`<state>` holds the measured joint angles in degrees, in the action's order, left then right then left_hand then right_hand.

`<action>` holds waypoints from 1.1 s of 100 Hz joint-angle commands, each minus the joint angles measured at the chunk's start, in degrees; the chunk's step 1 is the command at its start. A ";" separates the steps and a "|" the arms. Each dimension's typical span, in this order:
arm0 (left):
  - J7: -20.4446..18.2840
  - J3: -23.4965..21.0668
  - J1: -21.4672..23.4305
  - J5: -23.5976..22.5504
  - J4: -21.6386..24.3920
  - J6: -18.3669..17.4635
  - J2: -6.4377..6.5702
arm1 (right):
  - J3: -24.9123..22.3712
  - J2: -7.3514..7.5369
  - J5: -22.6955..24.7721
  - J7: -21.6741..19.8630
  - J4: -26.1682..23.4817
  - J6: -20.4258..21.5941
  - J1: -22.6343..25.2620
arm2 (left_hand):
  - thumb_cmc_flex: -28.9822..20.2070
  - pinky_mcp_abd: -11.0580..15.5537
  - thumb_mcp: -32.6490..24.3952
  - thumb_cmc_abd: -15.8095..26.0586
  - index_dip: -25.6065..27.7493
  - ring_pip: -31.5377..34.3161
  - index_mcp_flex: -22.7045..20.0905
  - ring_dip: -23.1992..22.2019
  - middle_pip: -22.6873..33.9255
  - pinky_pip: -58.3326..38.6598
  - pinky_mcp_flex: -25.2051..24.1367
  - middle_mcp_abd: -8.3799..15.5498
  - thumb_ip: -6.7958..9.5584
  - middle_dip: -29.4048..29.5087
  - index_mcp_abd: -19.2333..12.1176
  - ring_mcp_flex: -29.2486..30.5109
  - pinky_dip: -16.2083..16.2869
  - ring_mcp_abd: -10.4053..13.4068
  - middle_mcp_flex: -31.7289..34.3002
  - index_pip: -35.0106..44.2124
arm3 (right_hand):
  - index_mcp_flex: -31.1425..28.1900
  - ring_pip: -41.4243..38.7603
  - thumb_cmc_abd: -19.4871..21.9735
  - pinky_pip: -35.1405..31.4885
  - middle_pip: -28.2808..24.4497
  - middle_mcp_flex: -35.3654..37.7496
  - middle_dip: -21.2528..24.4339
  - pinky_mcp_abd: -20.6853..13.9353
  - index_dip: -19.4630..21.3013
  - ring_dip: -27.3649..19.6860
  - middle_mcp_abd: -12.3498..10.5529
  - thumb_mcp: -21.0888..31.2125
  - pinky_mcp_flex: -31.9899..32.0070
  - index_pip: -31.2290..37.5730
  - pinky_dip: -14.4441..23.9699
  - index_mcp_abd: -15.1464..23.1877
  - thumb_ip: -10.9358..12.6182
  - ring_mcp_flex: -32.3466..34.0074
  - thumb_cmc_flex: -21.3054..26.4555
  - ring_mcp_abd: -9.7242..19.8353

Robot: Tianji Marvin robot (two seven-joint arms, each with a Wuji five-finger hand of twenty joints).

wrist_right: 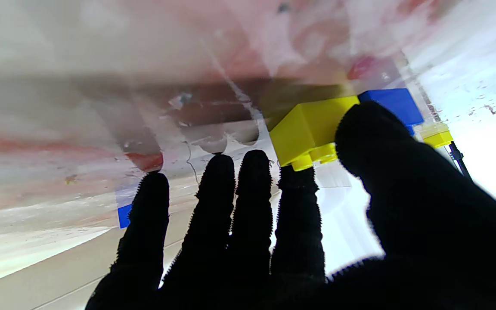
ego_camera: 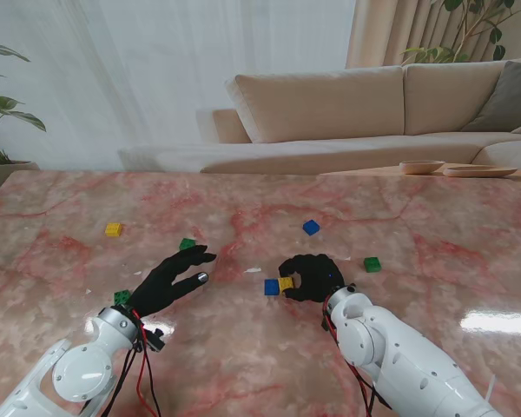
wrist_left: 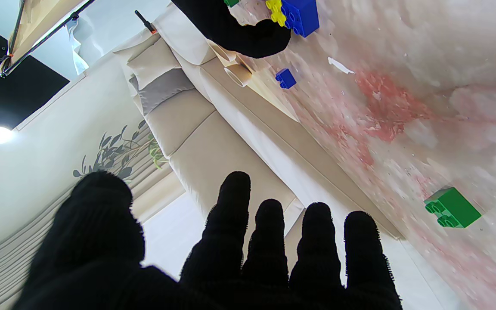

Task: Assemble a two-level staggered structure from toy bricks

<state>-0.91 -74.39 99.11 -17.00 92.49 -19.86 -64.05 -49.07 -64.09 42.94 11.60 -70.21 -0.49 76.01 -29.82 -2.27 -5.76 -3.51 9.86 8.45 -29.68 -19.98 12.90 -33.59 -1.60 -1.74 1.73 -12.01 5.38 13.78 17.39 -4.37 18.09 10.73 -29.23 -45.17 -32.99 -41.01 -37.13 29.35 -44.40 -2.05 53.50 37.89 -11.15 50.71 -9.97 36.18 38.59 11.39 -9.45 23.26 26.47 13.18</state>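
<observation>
right hand (ego_camera: pixel 311 278): lies low on the tabletop near its middle, curled around a yellow brick (ego_camera: pixel 286 283); in the right wrist view the thumb presses one side of this brick and the index fingertip (wrist_right: pixel 297 181) sits at its studs, but the brick is not yet held.
yellow brick, axis: short block, studs facing away from the tabletop; with the blue brick (ego_camera: pixel 271 287) it forms a row running left to right in the stand's view.
blue brick: touches the left side of the yellow brick, resting on the tabletop.
left hand (ego_camera: pixel 172 280): raised over the tabletop left of the pair, fingers (wrist_left: pixel 236 202) spread and straight, holding nothing.
loose bricks: a second blue brick (ego_camera: pixel 311 228) farther from me than the right hand; a green brick (ego_camera: pixel 372 264) to its right; a green brick (ego_camera: pixel 187 244) just beyond the left fingertips; another green brick (ego_camera: pixel 122 297) beside the left wrist; a yellow brick at far left (ego_camera: pixel 113 229).
tabletop (ego_camera: pixel 434 261): pink marbled surface, glossy.
background: beige sofa (ego_camera: pixel 347 113) beyond the far edge.
</observation>
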 commanded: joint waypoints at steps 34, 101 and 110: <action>-0.11 0.01 0.47 -0.03 0.30 0.29 0.04 | 0.41 -0.19 -0.47 -1.22 1.28 -0.10 0.73 | -1.38 -0.14 2.07 2.14 0.77 -1.99 -1.38 0.58 -0.98 1.29 -0.48 1.07 -1.39 0.44 -1.53 -0.02 -0.66 2.28 1.91 0.59 | 1.68 2.06 1.03 0.56 0.87 -1.45 1.17 -0.50 -0.53 -0.67 0.31 -2.04 0.66 -2.09 1.95 -0.52 1.76 -0.34 -3.22 -2.62; 0.29 -0.64 0.92 -0.40 0.95 0.29 -0.02 | -9.44 0.66 1.56 -2.72 -11.38 1.59 9.06 | -1.27 0.40 2.26 2.24 0.72 -2.10 -1.03 0.63 -1.14 1.71 -0.41 1.15 -1.33 0.46 -1.54 -0.15 -0.85 2.48 1.81 0.37 | 9.04 18.14 5.67 6.61 14.39 -9.14 14.48 -0.15 -14.10 -9.08 4.70 -13.65 3.14 -23.08 2.03 -10.10 5.71 -3.61 -13.95 -5.42; 0.57 -0.56 0.84 -0.60 1.02 0.24 -0.06 | -11.87 0.71 1.03 -3.64 -14.79 1.97 11.17 | -1.20 0.40 2.29 2.29 0.69 -2.09 -0.84 0.63 -1.16 1.75 -0.40 1.16 -1.32 0.47 -1.54 -0.11 -0.85 2.57 1.72 0.27 | 9.31 28.08 6.94 9.66 19.84 -8.18 20.45 0.45 -15.72 -14.86 5.84 -12.95 3.14 -24.56 -0.31 -10.90 5.94 -2.55 -15.05 -7.80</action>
<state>-0.70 -75.16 99.70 -17.37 93.28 -19.77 -64.05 -60.19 -63.58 44.79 9.17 -83.35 1.38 86.09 -29.82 -2.39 -5.16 -3.51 9.86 8.45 -29.68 -19.98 12.89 -33.55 -1.60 -1.74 1.73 -11.94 5.38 13.78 16.86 -4.36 18.10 10.73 -21.43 -22.12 -26.74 -33.62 -20.74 21.57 -27.29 -2.02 39.30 26.38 -6.38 37.10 -7.60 13.48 39.94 1.73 -5.61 20.52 14.34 6.73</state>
